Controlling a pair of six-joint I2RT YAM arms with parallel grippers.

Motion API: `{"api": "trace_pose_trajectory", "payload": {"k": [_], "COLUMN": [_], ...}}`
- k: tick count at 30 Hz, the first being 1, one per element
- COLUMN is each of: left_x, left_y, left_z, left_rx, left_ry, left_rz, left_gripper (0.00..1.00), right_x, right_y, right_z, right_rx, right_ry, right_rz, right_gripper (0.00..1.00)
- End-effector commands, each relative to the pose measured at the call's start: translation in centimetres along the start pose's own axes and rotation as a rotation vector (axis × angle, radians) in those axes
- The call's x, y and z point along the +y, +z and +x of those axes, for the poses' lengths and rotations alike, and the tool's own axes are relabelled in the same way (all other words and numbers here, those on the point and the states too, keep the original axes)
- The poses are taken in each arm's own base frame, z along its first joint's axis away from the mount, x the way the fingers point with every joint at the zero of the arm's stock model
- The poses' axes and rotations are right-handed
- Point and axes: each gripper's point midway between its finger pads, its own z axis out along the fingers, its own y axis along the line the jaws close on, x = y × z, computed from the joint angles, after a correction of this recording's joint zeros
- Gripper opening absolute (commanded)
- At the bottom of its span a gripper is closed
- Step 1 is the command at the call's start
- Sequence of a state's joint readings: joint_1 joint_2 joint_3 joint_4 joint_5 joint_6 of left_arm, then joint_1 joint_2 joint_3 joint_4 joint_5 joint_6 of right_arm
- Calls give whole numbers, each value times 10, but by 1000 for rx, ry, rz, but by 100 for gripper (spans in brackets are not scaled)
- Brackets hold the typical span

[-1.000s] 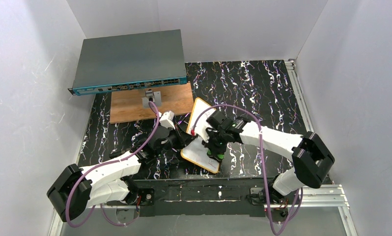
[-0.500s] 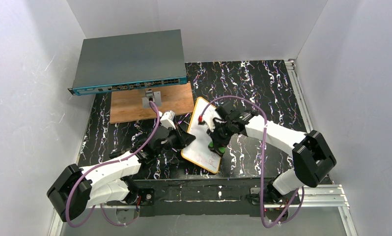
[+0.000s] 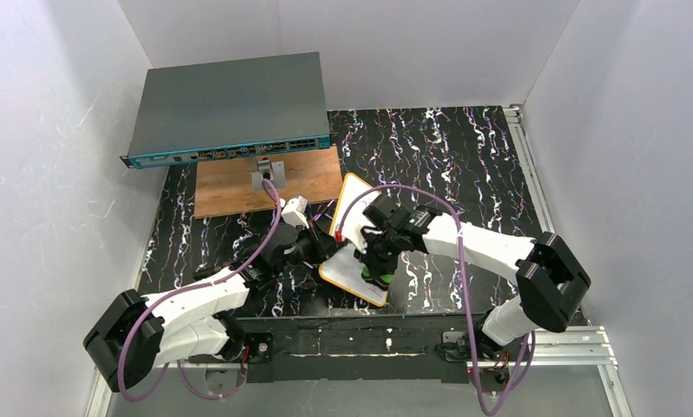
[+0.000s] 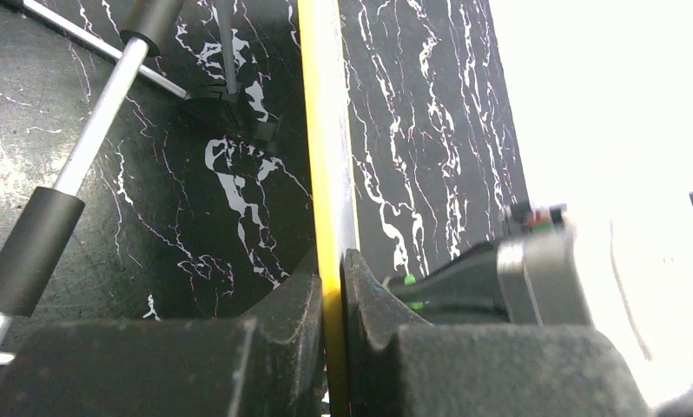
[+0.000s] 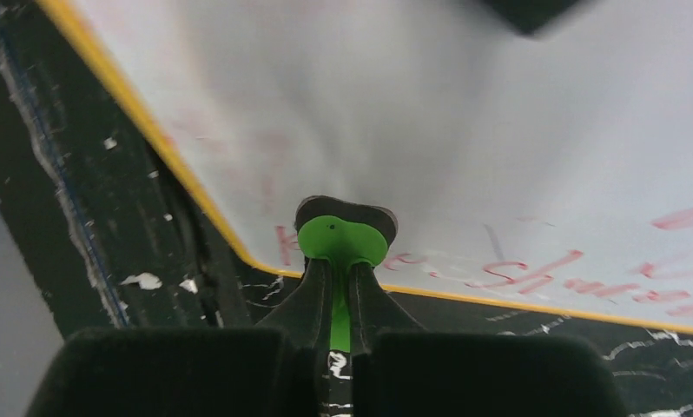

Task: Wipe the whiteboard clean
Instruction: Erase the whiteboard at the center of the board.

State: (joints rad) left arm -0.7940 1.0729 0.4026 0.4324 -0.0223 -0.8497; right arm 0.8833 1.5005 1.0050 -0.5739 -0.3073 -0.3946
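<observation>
The whiteboard (image 3: 353, 201), white with a thin orange rim, lies tilted in the middle of the table. My left gripper (image 3: 327, 249) is shut on its left edge; in the left wrist view the rim (image 4: 326, 156) runs up from between the fingers of the left gripper (image 4: 332, 280). My right gripper (image 3: 379, 271) is shut on a small green eraser (image 3: 383, 279) and presses it on the board's near end. In the right wrist view the eraser (image 5: 341, 241) sits in the right gripper (image 5: 340, 280) near the board's corner, with red marks (image 5: 534, 271) along the rim and faint smears higher on the whiteboard (image 5: 412, 104).
A grey network switch (image 3: 230, 104) stands at the back left. In front of it lies a brown wooden board (image 3: 230, 193) with a small grey part (image 3: 267, 178) on it. White walls close in on three sides. A metal rod (image 4: 91, 113) lies left of the whiteboard.
My right gripper with the eraser swung out toward the board's right side, then came back to the near end. The left gripper and the whiteboard have stayed put.
</observation>
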Motion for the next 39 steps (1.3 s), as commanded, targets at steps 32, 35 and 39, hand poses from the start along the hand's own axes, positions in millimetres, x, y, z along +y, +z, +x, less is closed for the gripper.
{"api": "trace_pose_trajectory", "payload": {"k": [32,35,39], "left_x": [14,14,15], "left_y": [-3,-5,-6], "left_z": [0,-1,-3], "left_rx": [-9,-13,-20], "left_ry": [116,113,109], "left_rz": [-23,-21,-19], "left_gripper": [0,0,0], "right_x": [44,48,40], "right_y": [9,16,20], "right_z": [12,17,15], "right_rx": [71,106,129], "right_ry": [-258,-269,-257], "right_rz": [-43,-53,-19], "right_gripper": [1,1,1]}}
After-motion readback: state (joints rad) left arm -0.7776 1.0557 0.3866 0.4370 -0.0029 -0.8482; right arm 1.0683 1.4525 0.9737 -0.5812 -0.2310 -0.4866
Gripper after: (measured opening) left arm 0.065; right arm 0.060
